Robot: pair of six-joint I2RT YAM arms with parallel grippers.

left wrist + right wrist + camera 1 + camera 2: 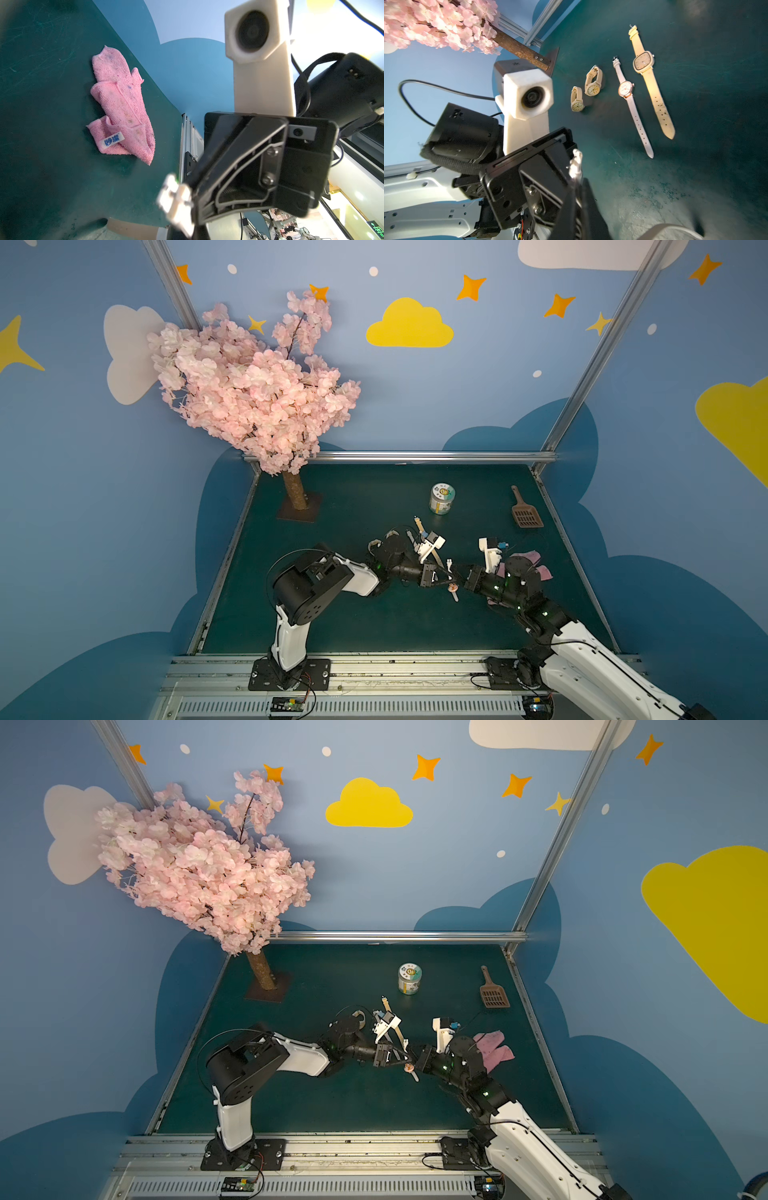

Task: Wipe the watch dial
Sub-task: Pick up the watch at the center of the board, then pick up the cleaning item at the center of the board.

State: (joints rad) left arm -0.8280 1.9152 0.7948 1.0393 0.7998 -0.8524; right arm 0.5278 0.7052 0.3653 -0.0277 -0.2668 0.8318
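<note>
Mounting rail (374, 670) with both arm bases runs along the near edge of the tabletop (353, 626). Watch (453, 588), rose-gold round dial, pale strap, sits between the two grippers about mid-tabletop, slightly toward the near edge. One strap end hangs below the dial, and the buckle end (576, 164) sticks up beside the left fingers. Looks clear of the surface, not certain.

Left gripper (446, 580) reaches in from the left, jaws pinched together on the watch. Right gripper (460, 574) faces it from the right, tips just beside the dial. Can't tell its jaw gap or whether it touches the watch.

Pink cloth (122, 108) lies crumpled on the tabletop toward the right edge, partly under the right arm in both top views, no gripper on it.

Four more watches rest on the tabletop just past the left gripper, toward the far edge:
- cream square-dial watch (643, 62)
- pale round-dial watch (626, 89)
- small looped-strap watch (592, 88)
- second small looped-strap watch (577, 105)

Jar (441, 498) stands beyond them. Brown scoop (525, 514) lies near the far right corner, blossom tree (257, 389) stands in the far left corner.
</note>
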